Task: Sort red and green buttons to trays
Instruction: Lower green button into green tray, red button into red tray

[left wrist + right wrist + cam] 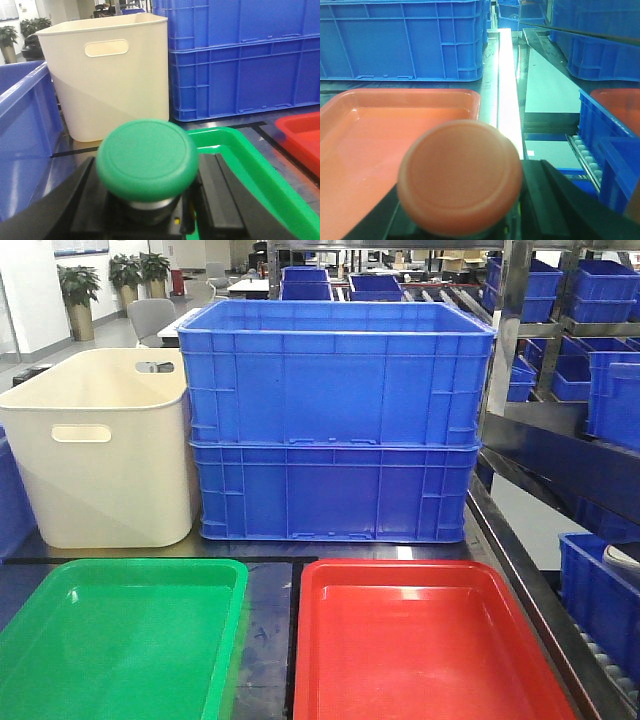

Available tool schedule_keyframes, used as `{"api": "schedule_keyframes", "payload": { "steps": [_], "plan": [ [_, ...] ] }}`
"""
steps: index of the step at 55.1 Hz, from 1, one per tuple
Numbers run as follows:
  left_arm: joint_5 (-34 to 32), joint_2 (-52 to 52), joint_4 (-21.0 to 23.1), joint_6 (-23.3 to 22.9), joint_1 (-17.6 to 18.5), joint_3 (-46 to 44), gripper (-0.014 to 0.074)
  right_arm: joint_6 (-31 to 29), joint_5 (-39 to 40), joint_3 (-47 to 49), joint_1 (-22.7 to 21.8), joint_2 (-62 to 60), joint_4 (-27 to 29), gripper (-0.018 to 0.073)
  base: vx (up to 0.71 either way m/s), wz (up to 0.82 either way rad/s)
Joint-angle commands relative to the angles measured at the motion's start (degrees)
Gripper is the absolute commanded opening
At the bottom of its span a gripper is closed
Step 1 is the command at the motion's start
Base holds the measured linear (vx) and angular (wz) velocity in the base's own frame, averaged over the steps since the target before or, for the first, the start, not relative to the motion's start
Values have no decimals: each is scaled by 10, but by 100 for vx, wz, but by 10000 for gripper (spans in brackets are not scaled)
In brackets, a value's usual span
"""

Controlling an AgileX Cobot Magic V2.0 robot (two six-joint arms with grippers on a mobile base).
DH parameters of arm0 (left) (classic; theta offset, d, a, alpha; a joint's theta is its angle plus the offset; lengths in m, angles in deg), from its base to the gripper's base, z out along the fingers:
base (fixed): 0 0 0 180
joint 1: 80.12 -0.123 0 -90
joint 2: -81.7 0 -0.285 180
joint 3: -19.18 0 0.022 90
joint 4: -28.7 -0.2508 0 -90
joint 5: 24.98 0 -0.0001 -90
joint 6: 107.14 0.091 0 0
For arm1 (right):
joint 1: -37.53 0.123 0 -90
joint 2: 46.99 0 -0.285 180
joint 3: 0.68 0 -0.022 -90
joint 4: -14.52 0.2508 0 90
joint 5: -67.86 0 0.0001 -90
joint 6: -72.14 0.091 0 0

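stacked blue crates [335,420] and a cream bin [100,450] stand behind the green tray [120,640] and red tray [420,650]. the left gripper [150,215] is clamped on the green button [146,160] over its tray's rim. the right gripper [465,220] clamps the red button [460,177] beside the red tray's edge. let go there, either could bounce off the shallow rim and roll away.

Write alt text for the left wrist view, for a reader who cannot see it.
A green-capped button fills the foreground, held in the left gripper, with the green tray beside it. Behind stand a cream bin and stacked blue crates; part of a red tray shows right.
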Motion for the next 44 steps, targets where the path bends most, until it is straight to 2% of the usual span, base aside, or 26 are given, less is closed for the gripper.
{"api": "schedule_keyframes", "payload": {
  "steps": [1, 10, 15, 22, 28, 32, 40, 44],
  "plan": [
    [-43, 1, 6, -5, 2, -18, 3, 3, 56, 17, -4, -1, -2, -3, 0, 0],
    [-43, 1, 9, -5, 2, -18, 3, 25, 81, 17, -2, 11, 25, -3, 0, 0],
    [-47, 1, 9, -6, 2, -18, 3, 23, 115, 17, 15, 31, 14, -3, 0, 0],
    [-46, 1, 9, -6, 2, -18, 3, 25, 154, 17, 78, 76, -31, -8, 0, 0],
    [-44, 1, 9, -6, 2, -18, 3, 25, 175, 19, 140, 123, -34, -8, 0, 0],
    [-44, -2, 9, -6, 2, -18, 3, 25, 208, 20, 164, 160, -34, -8, 0, 0],
    [-52, -59, 13, -6, 2, -18, 3, 11, 330, 24, 168, 261, -31, -8, 0, 0],
    [-75, -105, 21, -6, 2, -22, 3, -5, 354, 46, 167, 318, -31, -8, 0, 0]
  ]
}}
